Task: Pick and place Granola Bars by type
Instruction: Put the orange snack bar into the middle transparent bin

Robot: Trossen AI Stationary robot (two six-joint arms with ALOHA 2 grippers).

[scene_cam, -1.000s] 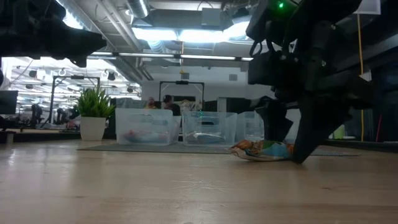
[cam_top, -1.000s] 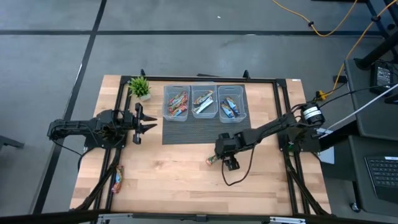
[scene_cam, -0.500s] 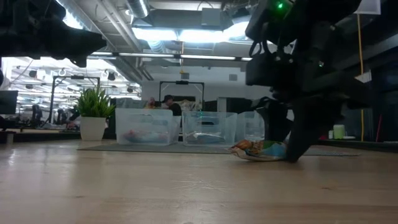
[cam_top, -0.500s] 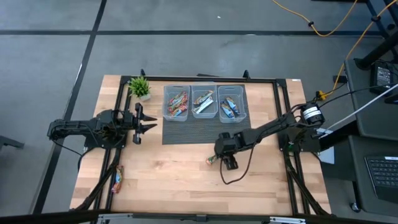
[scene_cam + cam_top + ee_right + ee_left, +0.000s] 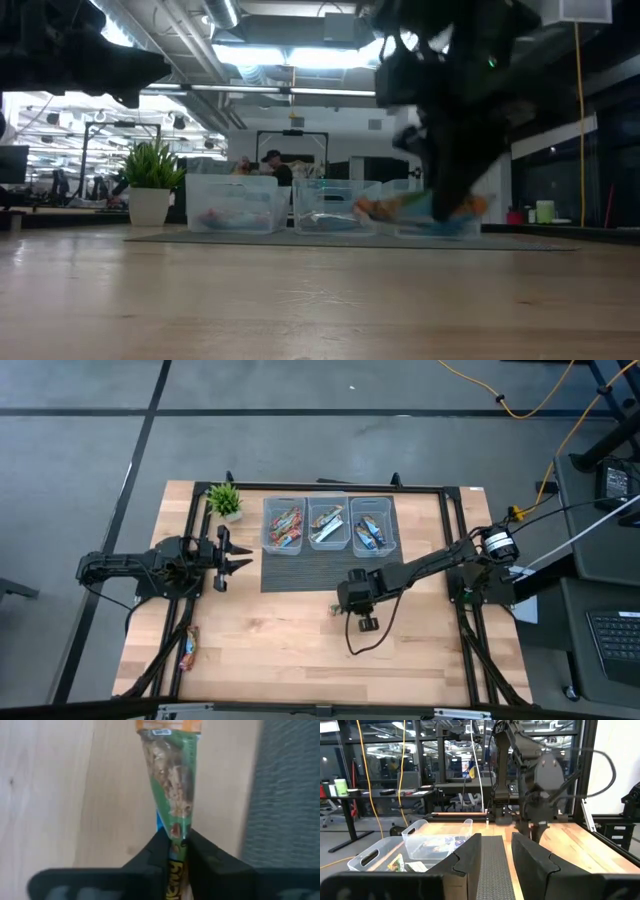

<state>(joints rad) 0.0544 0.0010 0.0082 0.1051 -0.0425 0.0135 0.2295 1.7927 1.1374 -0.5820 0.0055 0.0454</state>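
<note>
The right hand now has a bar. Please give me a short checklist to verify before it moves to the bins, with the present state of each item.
1. Right hand is shut on the bar: ok, the fingers pinch its middle.
2. Bar is off the table: ok in the low view, where it hangs above the wood.
3. Grip is secure: cannot tell, but the bar's middle is pinched.
4. Bins are open on top: ok, all three on the mat already hold bars.
5. Matching bin: cannot tell from here.
6. Left hand is out of the way: ok, it waits at the table's left side.
</note>
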